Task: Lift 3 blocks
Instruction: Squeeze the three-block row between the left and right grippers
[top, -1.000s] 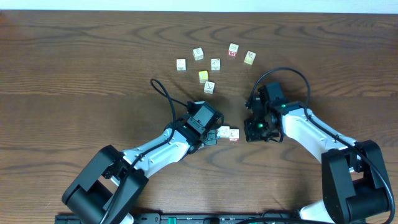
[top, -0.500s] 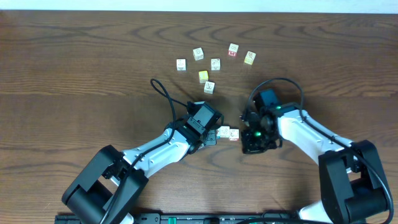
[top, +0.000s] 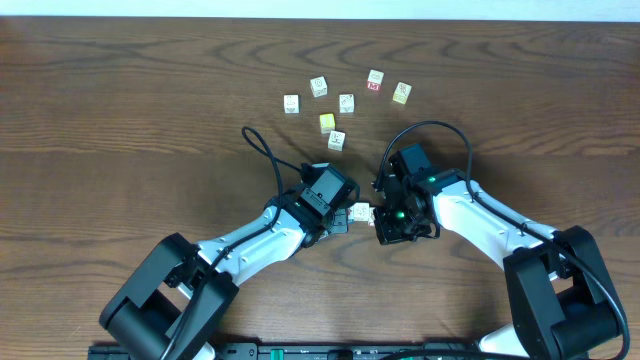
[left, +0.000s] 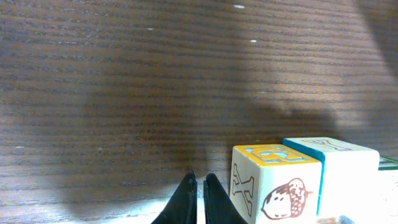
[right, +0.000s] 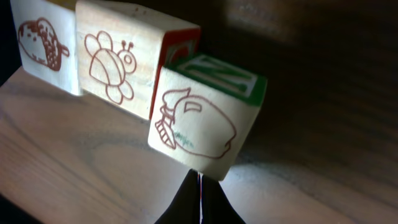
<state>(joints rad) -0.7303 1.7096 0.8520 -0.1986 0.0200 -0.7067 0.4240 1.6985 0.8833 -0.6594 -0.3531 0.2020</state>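
On the table (top: 120, 90), the left claw (top: 344, 218) is pinched shut on nothing. Its fingertips (left: 186, 202) sit just beside the acorn block (left: 273, 186), the nearest of three blocks in a row between the two claws. Next in the row comes the bee block (right: 118, 62), then the green-lettered block (right: 205, 121), skewed out of line. The right claw (right: 200, 196) is also closed and empty, its tips right at that block's lower edge; whether they touch it is unclear.
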